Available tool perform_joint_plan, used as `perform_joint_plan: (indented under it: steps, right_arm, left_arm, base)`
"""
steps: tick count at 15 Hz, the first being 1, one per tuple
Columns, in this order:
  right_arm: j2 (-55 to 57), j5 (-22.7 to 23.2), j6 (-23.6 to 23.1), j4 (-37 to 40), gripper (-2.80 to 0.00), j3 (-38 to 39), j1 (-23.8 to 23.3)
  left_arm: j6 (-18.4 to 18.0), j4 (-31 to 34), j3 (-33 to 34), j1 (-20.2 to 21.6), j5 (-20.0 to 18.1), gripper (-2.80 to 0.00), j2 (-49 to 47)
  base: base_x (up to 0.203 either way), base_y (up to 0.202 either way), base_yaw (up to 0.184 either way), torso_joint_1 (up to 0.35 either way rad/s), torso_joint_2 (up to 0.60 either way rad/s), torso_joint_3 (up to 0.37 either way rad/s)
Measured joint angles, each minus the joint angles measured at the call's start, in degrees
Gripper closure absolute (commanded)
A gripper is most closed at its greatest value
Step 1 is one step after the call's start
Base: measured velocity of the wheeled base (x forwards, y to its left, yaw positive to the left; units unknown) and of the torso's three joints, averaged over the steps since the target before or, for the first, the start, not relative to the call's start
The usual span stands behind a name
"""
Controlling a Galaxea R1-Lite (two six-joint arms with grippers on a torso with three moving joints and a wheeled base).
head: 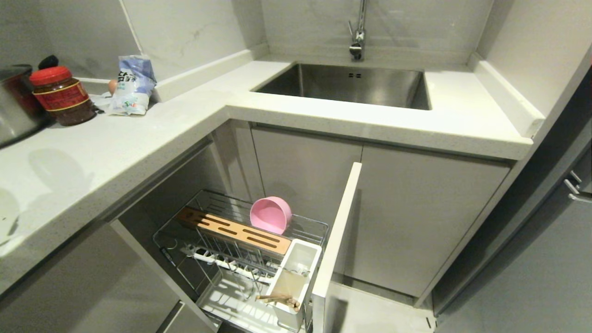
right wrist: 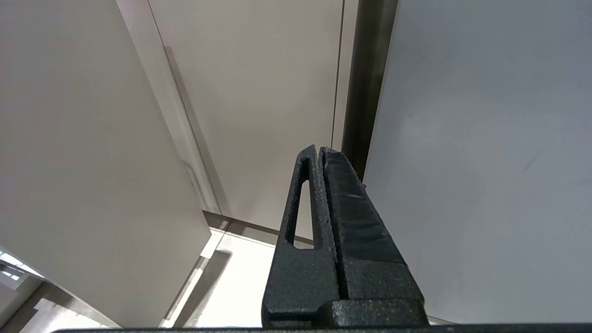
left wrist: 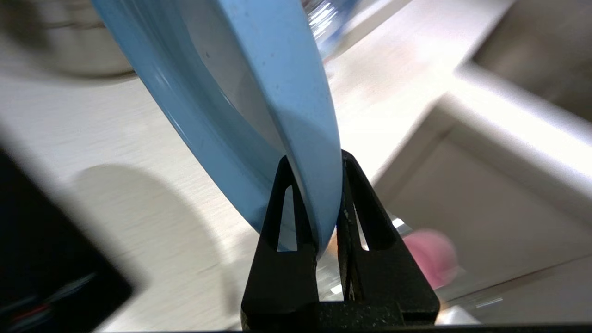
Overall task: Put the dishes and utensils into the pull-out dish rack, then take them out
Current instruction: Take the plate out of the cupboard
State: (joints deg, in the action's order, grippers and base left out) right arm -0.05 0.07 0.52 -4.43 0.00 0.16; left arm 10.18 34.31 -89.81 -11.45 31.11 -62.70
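The left gripper [left wrist: 319, 159] is clamped on the rim of the blue plate [left wrist: 259, 92] above the counter [left wrist: 152, 208], the right gripper [right wrist: 320, 150] hangs shut near cabinet doors [right wrist: 259, 92], and the pink bowl [head: 271, 215] and chopsticks [head: 280, 299] sit in the pulled-out rack [head: 240, 240].

The white-and-blue bag [head: 133, 85] on the counter carries dark blue printed characters on its front, too small and creased to read with certainty; the jar [head: 63, 95] with the red lid beside it wears a red label with yellow bands, its print illegible; nothing else in view bears any writing
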Motion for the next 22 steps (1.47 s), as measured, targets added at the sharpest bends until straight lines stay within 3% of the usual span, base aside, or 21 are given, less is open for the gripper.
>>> perform_joint_plan:
  steps: [2, 4, 7, 9, 17, 22]
  right_arm:
    - [0.0, 0.0, 0.0, 0.0, 0.0, 0.0, 0.0]
    - [0.0, 0.0, 0.02, 0.01, 0.0, 0.0, 0.0]
    - [0.0, 0.0, 0.0, 0.0, 0.0, 0.0, 0.0]
    - [0.0, 0.0, 0.0, 0.0, 0.0, 0.0, 0.0]
    - [0.0, 0.0, 0.02, 0.0, 0.0, 0.0, 0.0]
    - [0.0, 0.0, 0.02, 0.0, 0.0, 0.0, 0.0]
  left_arm:
    - [-3.3, 10.58, -3.6, 2.99, 0.86, 0.0, -2.46]
    - [-4.28, 21.61, -7.46, 4.67, 2.41, 0.0, -6.03]
    - [-4.61, 38.56, -14.62, 6.12, 7.62, 0.0, -12.97]
    - [-4.81, 46.07, -18.24, 6.41, 11.26, 0.0, -17.67]
    - [-12.75, 48.55, -21.38, 6.33, 21.3, 0.0, -34.2]
    - [-13.78, 48.38, -21.44, 6.02, 22.09, 0.0, -38.89]
  base:
    - [0.0, 0.0, 0.0, 0.0, 0.0, 0.0]
    - [0.0, 0.0, 0.0, 0.0, 0.0, 0.0]
    - [0.0, 0.0, 0.0, 0.0, 0.0, 0.0]
    - [0.0, 0.0, 0.0, 0.0, 0.0, 0.0]
    - [0.0, 0.0, 0.0, 0.0, 0.0, 0.0]
    - [0.0, 0.0, 0.0, 0.0, 0.0, 0.0]
